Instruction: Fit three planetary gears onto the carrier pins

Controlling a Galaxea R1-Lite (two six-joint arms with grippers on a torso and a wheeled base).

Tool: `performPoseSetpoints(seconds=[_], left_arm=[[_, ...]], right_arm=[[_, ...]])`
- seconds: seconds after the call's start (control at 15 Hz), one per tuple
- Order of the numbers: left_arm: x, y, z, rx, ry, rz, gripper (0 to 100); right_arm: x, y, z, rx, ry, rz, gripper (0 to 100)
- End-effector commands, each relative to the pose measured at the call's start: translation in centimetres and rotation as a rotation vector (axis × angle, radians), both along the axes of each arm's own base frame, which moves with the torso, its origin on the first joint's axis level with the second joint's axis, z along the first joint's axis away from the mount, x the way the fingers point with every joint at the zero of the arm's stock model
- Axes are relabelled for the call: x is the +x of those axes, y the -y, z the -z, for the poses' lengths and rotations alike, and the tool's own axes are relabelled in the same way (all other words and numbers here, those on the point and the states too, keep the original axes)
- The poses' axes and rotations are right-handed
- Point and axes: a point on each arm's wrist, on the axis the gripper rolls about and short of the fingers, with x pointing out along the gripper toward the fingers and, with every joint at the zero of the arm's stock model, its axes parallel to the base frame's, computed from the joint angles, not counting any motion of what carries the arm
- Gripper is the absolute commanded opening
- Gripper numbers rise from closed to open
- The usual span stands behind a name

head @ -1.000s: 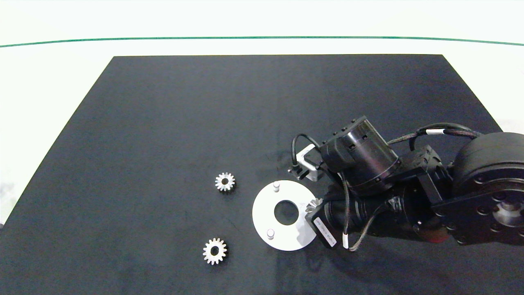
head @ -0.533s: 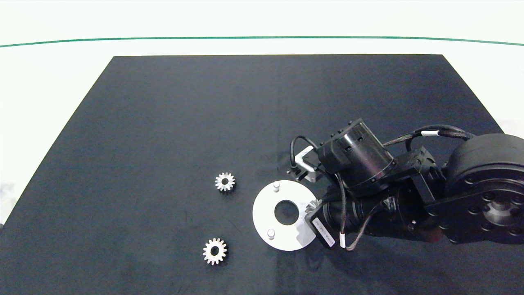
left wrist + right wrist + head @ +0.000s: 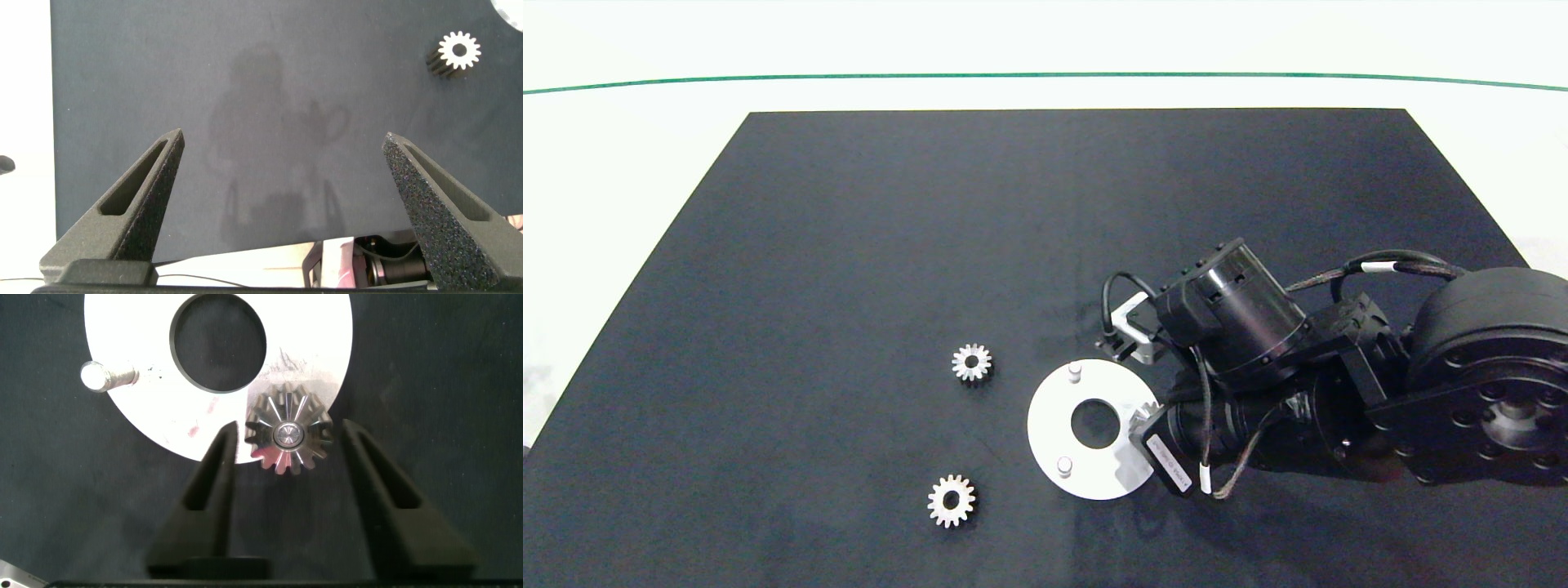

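We see the right gripper [image 3: 284,449] spread open around a gear [image 3: 288,434] seated on the white disc's [image 3: 1054,408] right pin, two gears [image 3: 971,362] [image 3: 951,500] lying left of it.

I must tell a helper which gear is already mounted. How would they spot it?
Find the white carrier disc on the black mat. The mounted gear sits on the disc's edge nearest the right end effector, between its open fingers. The other two gears lie loose on the mat.
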Motion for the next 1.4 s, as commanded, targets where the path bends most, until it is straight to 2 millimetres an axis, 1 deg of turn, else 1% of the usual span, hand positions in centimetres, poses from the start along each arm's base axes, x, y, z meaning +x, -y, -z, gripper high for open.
performPoseSetpoints(seconds=[0.07,0.2,0.27,0.33,0.4,0.47,0.53,0.6,0.67,0.73,0.8,0.93,1.07,1.13,1.27,1.4], left_arm=[[0.0,0.0,0.0,0.001,-0.003,0.0,100],[0.0,0.0,0.0,0.001,-0.003,-0.001,100],[0.0,0.0,0.0,0.001,-0.004,-0.001,100],[0.0,0.0,0.0,-0.001,-0.003,-0.002,100],[0.0,0.0,0.1,-0.001,-0.003,-0.003,100],[0.0,0.0,0.1,0.001,-0.004,-0.001,100],[0.0,0.0,0.1,0.001,-0.004,0.0,100],[0.0,0.0,0.0,0.001,-0.001,0.0,100],[-0.1,0.0,0.1,0.001,0.002,0.0,100],[0.0,0.0,0.1,0.001,0.0,0.0,100],[0.0,0.0,0.0,0.001,-0.003,-0.001,100],[0.0,0.0,0.0,0.003,-0.003,-0.002,100],[0.1,0.0,0.1,0.006,-0.012,0.0,100],[0.3,0.0,0.2,0.014,-0.023,0.002,100],[1.5,0.0,0.3,0.019,-0.101,0.013,100],[2.3,0.0,0.6,0.034,-0.161,0.088,100]], right_arm=[[-0.1,0.0,0.0,-0.002,-0.001,0.001,100],[-0.3,0.3,-0.3,0.007,0.0,0.003,100],[-1.7,1.7,-2.7,0.068,0.05,0.004,100],[-2.7,2.8,-4.1,0.097,0.078,0.005,100],[-5.0,5.9,-6.4,0.134,0.118,0.023,100],[-6.7,8.9,-7.8,0.155,0.147,0.063,100],[-8.1,11.8,-8.7,0.171,0.182,0.124,100],[-9.9,14.7,-8.7,0.186,0.214,0.188,100],[-11.8,16.9,-8.2,0.194,0.246,0.234,100],[-13.4,18.6,-7.5,0.199,0.271,0.275,100],[-14.7,19.9,-6.9,0.209,0.292,0.314,100],[-16.9,21.4,-6.0,0.231,0.334,0.359,100],[-18.1,22.1,-6.0,0.254,0.373,0.385,100],[-18.2,22.2,-6.1,0.255,0.38,0.4,100],[-18.0,22.2,-6.4,0.256,0.387,0.416,100],[-17.9,22.2,-6.4,0.254,0.385,0.416,100]])
